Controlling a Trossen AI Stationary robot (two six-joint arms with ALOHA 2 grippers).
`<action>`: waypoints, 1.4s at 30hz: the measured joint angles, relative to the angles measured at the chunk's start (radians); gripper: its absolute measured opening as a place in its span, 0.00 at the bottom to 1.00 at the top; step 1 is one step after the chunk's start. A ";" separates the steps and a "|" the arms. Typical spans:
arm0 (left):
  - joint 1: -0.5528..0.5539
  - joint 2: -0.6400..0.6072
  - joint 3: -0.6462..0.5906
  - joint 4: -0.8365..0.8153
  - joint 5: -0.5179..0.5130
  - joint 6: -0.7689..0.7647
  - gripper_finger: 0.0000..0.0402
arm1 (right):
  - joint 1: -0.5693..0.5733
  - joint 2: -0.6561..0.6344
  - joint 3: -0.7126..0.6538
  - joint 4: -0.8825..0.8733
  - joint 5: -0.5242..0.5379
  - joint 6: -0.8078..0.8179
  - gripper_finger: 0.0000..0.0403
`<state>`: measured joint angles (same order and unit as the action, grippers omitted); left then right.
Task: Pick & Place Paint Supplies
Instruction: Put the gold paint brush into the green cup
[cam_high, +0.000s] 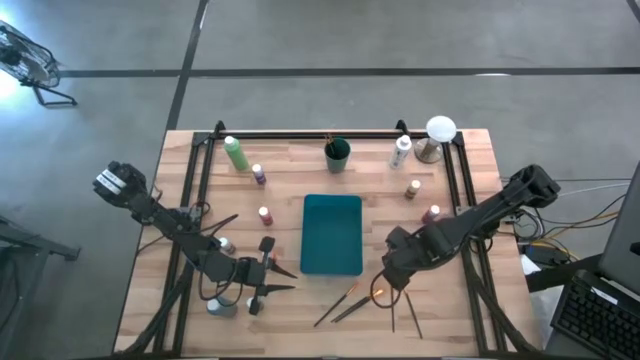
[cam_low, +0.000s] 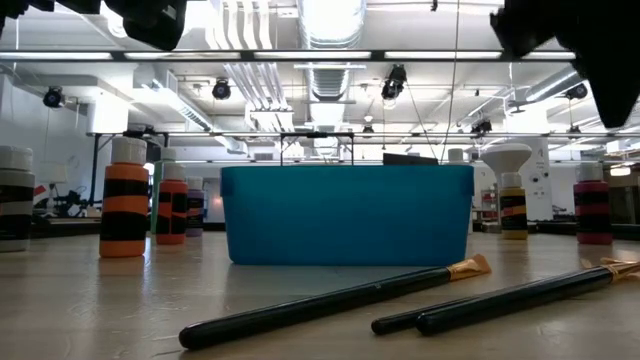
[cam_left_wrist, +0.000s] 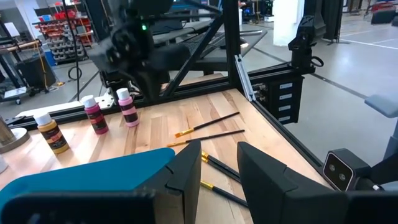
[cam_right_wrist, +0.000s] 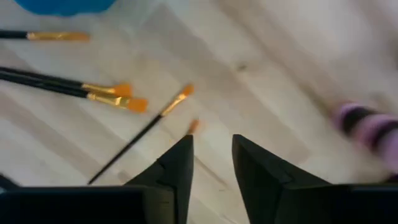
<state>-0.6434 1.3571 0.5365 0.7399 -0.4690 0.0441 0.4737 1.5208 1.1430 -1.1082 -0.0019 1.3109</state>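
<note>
Several thin brushes (cam_high: 346, 301) lie flat on the table near its front edge, in front of the teal tray (cam_high: 331, 235); they also show in the low view (cam_low: 330, 300). Small white-capped bottles stand upright to the tray's left (cam_high: 265, 215) and right (cam_high: 431, 213). A light-green bottle (cam_high: 237, 155) stands at the far left. My right gripper (cam_high: 383, 290) points down over the brushes (cam_right_wrist: 112, 93), open, with one bristle tip (cam_right_wrist: 194, 126) just ahead of its fingers. My left gripper (cam_high: 285, 278) is open and empty at the tray's near left corner (cam_left_wrist: 87, 177).
A dark green cup (cam_high: 337, 153) with brushes stands at the far middle. A white-domed object (cam_high: 440, 130) and a white bottle (cam_high: 401, 152) stand at the far right. Black rails (cam_high: 330, 133) frame the table. Two bottles (cam_high: 225, 243) stand close to my left arm.
</note>
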 joint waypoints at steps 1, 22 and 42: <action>0.000 0.000 0.000 0.000 0.000 0.000 0.27 | 0.000 0.000 -0.021 0.031 -0.005 0.000 0.29; 0.000 0.000 0.000 -0.002 0.000 0.001 0.27 | 0.024 0.022 -0.221 0.292 -0.096 0.071 0.42; 0.000 0.000 0.000 -0.001 0.000 0.001 0.27 | 0.024 0.102 -0.235 0.357 -0.135 0.047 0.29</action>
<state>-0.6437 1.3571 0.5362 0.7389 -0.4690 0.0448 0.4973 1.6226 0.9077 -0.7516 -0.1372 1.3575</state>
